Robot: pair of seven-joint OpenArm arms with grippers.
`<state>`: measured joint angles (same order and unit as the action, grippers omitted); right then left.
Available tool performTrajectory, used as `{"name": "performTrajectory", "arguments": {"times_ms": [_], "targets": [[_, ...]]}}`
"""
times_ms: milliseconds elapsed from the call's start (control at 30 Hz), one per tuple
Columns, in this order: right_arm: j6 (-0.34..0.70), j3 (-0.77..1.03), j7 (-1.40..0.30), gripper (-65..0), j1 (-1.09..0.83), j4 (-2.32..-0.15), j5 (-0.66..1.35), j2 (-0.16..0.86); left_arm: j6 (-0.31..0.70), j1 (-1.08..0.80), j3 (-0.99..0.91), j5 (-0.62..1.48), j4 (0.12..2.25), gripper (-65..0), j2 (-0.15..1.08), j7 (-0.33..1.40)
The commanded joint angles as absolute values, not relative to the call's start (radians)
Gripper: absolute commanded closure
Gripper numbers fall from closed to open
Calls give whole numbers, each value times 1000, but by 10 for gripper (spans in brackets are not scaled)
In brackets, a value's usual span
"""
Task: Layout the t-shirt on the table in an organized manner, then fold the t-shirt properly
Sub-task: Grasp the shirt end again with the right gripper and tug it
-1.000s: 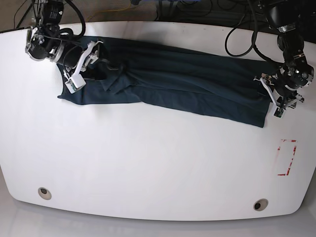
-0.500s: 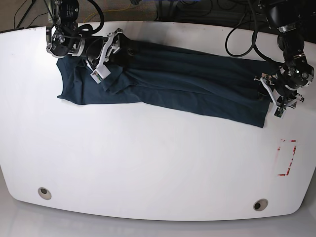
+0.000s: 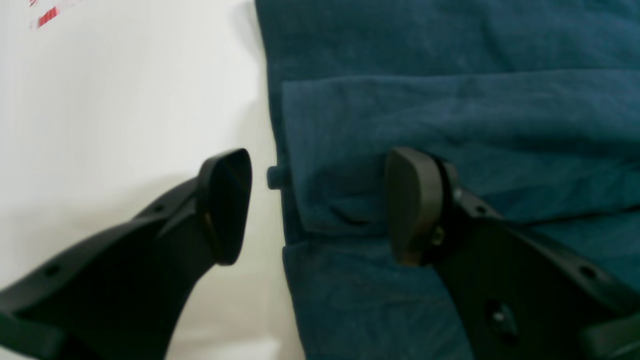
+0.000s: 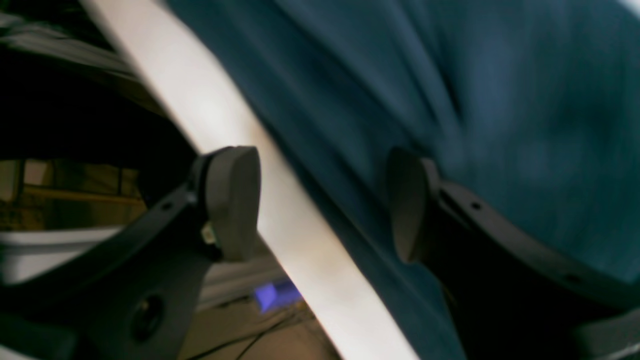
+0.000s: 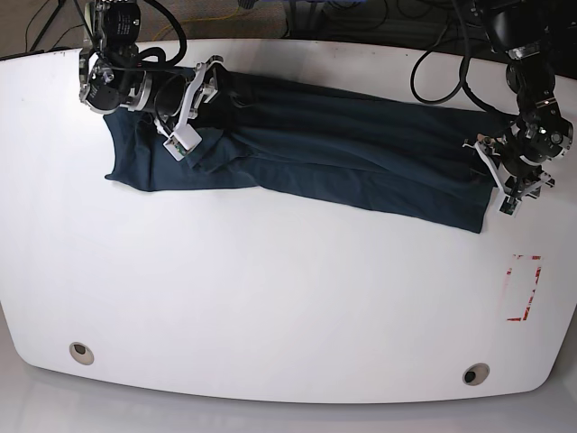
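The dark teal t-shirt (image 5: 343, 153) lies as a long wrinkled band across the far half of the white table (image 5: 270, 298). My right gripper (image 5: 192, 105) hovers open over the shirt's left end near the far edge. In the right wrist view, which is blurred, its fingers straddle the table's rim (image 4: 225, 120) and the t-shirt (image 4: 450, 75). My left gripper (image 5: 499, 180) stands open at the shirt's right end. In the left wrist view one finger (image 3: 225, 205) is over bare table (image 3: 125, 100) and the other over the folded hem of the t-shirt (image 3: 450, 100). Nothing is held.
A red tape rectangle (image 5: 523, 287) marks the table at the right, and shows at the top left corner of the left wrist view (image 3: 47, 15). Two grommet holes (image 5: 81, 352) (image 5: 475, 373) sit near the front edge. Black cables (image 5: 433, 63) hang behind the table.
My right gripper has shifted a little to the right over the shirt's left end. The left arm has stayed still.
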<state>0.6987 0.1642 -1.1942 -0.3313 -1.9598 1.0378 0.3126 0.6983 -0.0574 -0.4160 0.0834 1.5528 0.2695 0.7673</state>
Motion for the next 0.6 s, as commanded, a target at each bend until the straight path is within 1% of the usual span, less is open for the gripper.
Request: {"name": "performTrajectory", "arguments": {"times_ms": [0,200,400,567], "targets": [[698,171,-1201,-373,-326,-2002,1081,331,698,-41,-420,93,1573,-392,283,750],[698,209,-1201,-373,-309,-1997,1121,344,698,-41,-420,93,1573,-392,283,750],[698,274,-1201,-373,-286,-1949,1040,326,698,-41,-420,93,1573,-392,283,750],[698,266,-1201,-373,-257,-1870,993,326,698,-41,-420,93,1573,-392,285,750]]}}
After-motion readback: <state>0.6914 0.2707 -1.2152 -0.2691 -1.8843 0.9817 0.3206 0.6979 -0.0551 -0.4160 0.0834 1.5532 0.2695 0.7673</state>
